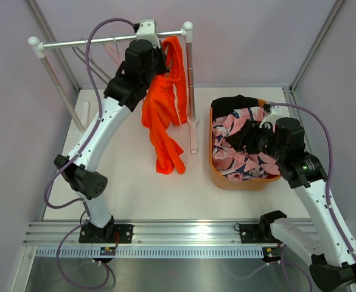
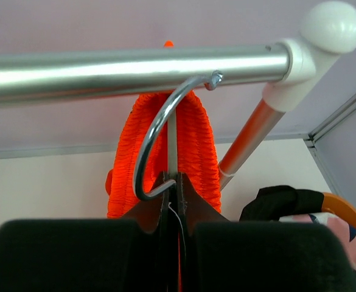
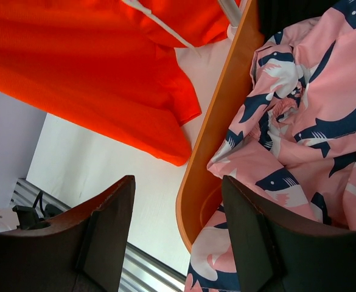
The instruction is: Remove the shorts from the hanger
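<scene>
The orange shorts (image 1: pixel 162 115) hang on a wire hanger in my left gripper, off the rack's metal rail (image 1: pixel 104 41), their legs trailing onto the table. My left gripper (image 1: pixel 158 59) is up at the rail, shut on the hanger's hook (image 2: pixel 150 134); in the left wrist view my gripper (image 2: pixel 173 182) pinches the wire just below the rail (image 2: pixel 104 70), with the orange shorts (image 2: pixel 196 140) behind. The black shorts (image 1: pixel 235 104) and the pink printed shorts (image 1: pixel 238 149) lie in the orange basket (image 1: pixel 217 173). My right gripper (image 1: pixel 249 137) (image 3: pixel 178 182) is open and empty over the basket's left rim (image 3: pixel 214 140), beside the pink shorts (image 3: pixel 311 121).
The rack's right post (image 1: pixel 191 85) stands between the hanging shorts and the basket, its left post (image 1: pixel 59 85) at the far left. Grey walls close in the back and both sides. A metal rail strip (image 1: pixel 178 234) runs along the table's near edge.
</scene>
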